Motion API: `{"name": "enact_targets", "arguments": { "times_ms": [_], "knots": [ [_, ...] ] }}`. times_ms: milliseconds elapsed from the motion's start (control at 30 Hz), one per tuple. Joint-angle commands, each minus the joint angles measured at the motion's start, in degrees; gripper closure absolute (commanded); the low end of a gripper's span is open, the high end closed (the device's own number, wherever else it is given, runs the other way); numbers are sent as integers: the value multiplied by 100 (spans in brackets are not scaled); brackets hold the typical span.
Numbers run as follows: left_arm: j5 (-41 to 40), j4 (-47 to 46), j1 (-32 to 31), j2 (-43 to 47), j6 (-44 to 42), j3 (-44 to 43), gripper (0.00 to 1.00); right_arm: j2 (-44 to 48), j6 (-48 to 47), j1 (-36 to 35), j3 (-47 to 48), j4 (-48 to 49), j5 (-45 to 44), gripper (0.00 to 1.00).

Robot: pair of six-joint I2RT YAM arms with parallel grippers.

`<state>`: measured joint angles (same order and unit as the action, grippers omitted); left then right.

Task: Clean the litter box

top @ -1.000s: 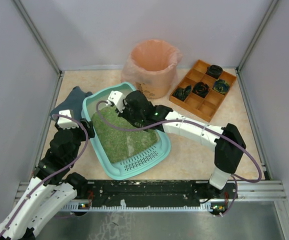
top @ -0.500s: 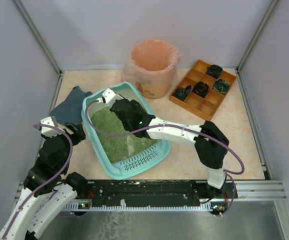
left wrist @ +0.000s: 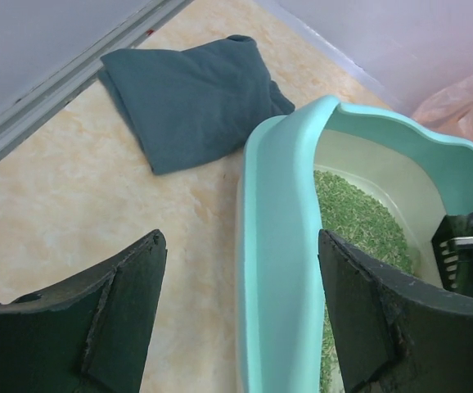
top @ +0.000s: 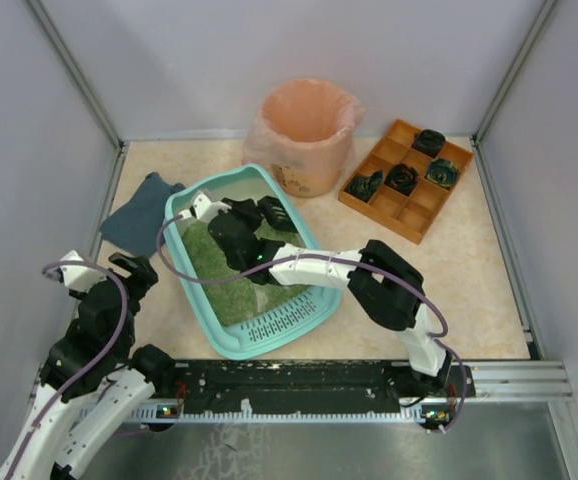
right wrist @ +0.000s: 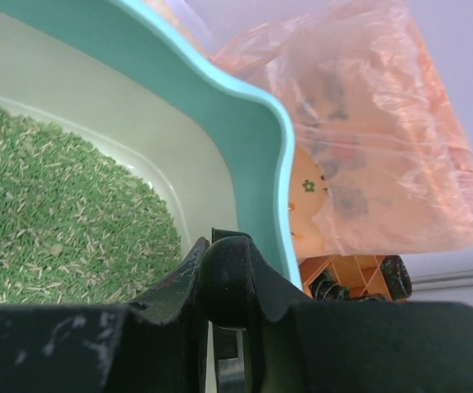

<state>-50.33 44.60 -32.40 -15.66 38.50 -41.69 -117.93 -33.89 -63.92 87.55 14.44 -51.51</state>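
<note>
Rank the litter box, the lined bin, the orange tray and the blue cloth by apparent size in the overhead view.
1. Teal litter box, clearly largest.
2. Peach-lined bin and orange compartmented tray: too alike to separate.
3. Folded blue-grey cloth, smallest.

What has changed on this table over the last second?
The left claw, open, pulled back toward the near left corner, away from the litter box. The right claw, shut on a black tool, slid across the litter toward the bin. The cloth, bin, orange tray and the box itself stayed put.
</note>
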Motion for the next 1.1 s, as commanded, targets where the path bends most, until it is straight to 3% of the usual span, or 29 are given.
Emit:
{"name": "enact_targets", "arguments": {
  "times_ms": [0,500,833,1067],
  "knots": [
    [-249,393,15,84,470,-111,20,-75,-387,-41,397,627,-384,100],
    [-176,173,6,185,240,18,21,-600,84,47,566,24,-93,100],
    [-15,21,-3,186,78,99,21,-209,1820,509,651,-1412,1140,100],
    [48,24,-3,186,24,129,21,200,2809,714,510,-1639,2090,100]
  ]
}}
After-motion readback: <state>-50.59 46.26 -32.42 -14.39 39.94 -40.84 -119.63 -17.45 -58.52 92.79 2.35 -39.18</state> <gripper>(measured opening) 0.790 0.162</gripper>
